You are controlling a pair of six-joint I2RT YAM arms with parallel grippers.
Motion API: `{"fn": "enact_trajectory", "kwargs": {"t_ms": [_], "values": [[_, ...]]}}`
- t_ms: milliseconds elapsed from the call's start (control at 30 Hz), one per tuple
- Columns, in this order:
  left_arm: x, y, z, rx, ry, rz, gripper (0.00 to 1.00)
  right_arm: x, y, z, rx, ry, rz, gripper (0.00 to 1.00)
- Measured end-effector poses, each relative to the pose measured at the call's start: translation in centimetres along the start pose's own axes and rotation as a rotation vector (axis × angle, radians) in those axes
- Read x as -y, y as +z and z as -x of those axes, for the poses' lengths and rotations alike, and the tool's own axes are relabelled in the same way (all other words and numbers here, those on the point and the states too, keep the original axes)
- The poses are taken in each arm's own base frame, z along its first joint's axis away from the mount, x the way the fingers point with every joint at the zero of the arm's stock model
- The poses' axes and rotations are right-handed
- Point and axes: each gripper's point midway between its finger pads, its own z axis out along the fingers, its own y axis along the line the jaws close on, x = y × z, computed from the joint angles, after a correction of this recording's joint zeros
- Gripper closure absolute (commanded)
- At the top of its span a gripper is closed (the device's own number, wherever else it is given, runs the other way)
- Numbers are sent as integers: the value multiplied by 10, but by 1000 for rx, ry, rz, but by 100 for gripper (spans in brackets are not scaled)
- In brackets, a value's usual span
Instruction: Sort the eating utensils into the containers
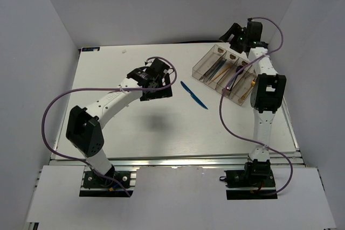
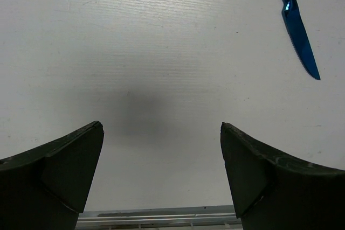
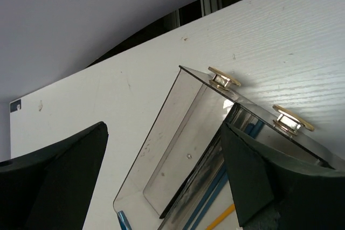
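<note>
A blue knife [image 1: 194, 95] lies loose on the white table, between my arms; its blade shows at the upper right of the left wrist view [image 2: 297, 28]. My left gripper [image 1: 158, 87] hovers left of the knife, open and empty [image 2: 161, 133]. The clear smoky tray [image 1: 200, 68] stands at the back right. Its leftmost compartment [image 3: 178, 149] is empty; the one beside it holds blue utensils [image 3: 215, 193] and an orange chopstick [image 3: 225, 216]. A gold fork [image 1: 249, 87] lies in a right-hand compartment. My right gripper [image 1: 233, 35] is open and empty [image 3: 164, 133] above the tray's far end.
Brass-coloured fasteners [image 3: 225, 79] [image 3: 291, 119] sit on the tray's far wall. The table's near metal edge [image 2: 161, 216] shows just below the left fingers. White walls enclose the table on three sides.
</note>
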Motion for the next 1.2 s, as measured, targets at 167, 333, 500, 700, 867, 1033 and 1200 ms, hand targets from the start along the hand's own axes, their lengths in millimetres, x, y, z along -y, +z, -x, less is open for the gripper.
{"fn": "enact_trajectory", "kwargs": {"t_ms": [167,333,500,700,867,1033,1200], "values": [[-16,-3,3,20,-9,83,2,-28,-32,4,-12,-147,-43,11],[-56,-20,22,114,-107,294,2,-115,-79,-55,-92,-426,-10,11],[-99,-37,26,191,-165,415,2,-192,-106,-180,-264,-723,103,14],[-110,-40,-6,150,-147,337,2,-155,-97,-270,-528,-883,60,17],[-97,-22,-29,71,-118,238,2,-103,-69,-290,-653,-907,-44,18],[-82,-17,-35,32,-87,156,2,-77,-54,-303,-708,-926,-75,19],[-77,-17,-38,10,-57,120,2,-80,-36,-306,-701,-938,-52,29]]}}
